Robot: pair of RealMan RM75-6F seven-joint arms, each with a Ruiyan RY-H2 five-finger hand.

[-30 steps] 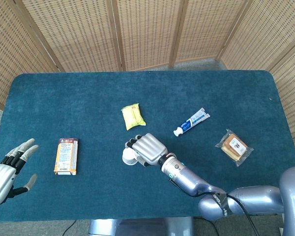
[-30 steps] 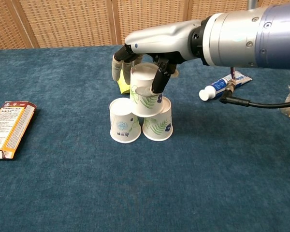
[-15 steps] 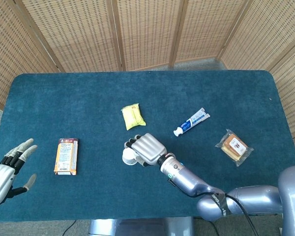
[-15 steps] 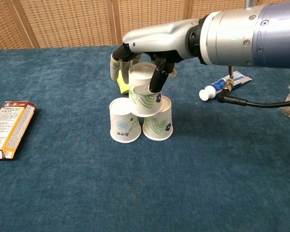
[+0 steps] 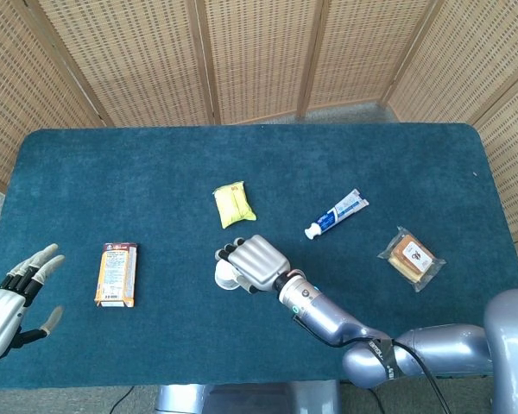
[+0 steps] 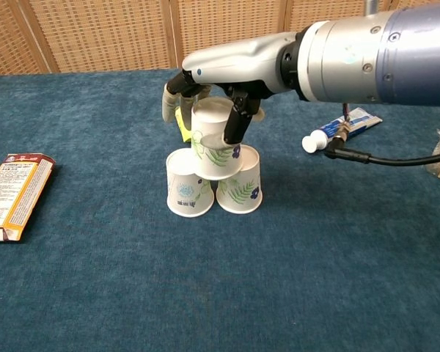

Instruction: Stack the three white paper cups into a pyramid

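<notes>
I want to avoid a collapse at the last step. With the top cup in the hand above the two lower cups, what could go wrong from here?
1. The right hand grips the top cup, which looks tilted over the two base cups; if released so, it may slide off.
2. The fingers reach down the cup's sides, so opening or lifting could drag it and topple the base.

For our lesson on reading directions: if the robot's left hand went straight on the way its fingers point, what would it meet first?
Probably the orange-and-white flat box: the left hand points up and rightward across the blue table. Its height above the table is unclear, so it might pass over.
</notes>
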